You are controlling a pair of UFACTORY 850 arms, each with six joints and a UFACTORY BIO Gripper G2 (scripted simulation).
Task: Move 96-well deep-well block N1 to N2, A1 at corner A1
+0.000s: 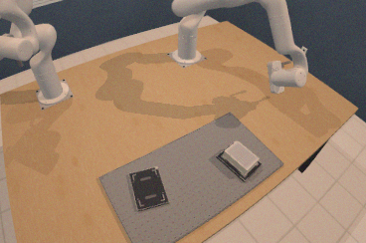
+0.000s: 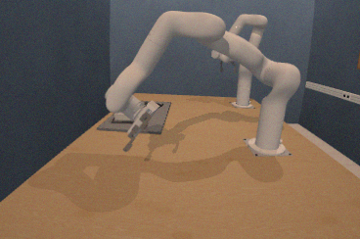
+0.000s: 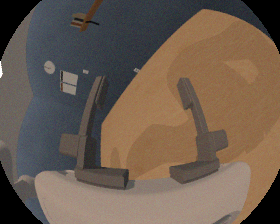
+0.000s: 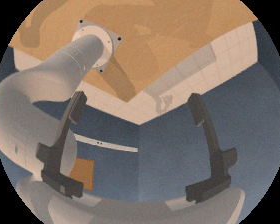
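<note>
The white deep-well block (image 1: 241, 156) (image 2: 118, 117) rests in the dark nest N1 (image 1: 224, 159), at the right of the board in the top view. Its cut-off corner cannot be made out. Nest N2 (image 1: 148, 189) is empty, with pale corner locators. My left gripper (image 2: 142, 124) (image 3: 143, 80) is above the table, off to the side of N1, its fingers partly open with nothing between them. My right gripper (image 4: 137, 95) (image 2: 228, 68) is wide open and empty, raised far from both nests.
Both nests stand on a grey perforated board (image 1: 191, 179) (image 2: 165, 116) at the table's front edge. The left arm's base (image 1: 187, 58) (image 2: 268, 146) and the right arm's base (image 1: 54, 93) (image 2: 243, 105) stand along the back. The right arm is folded high near its base.
</note>
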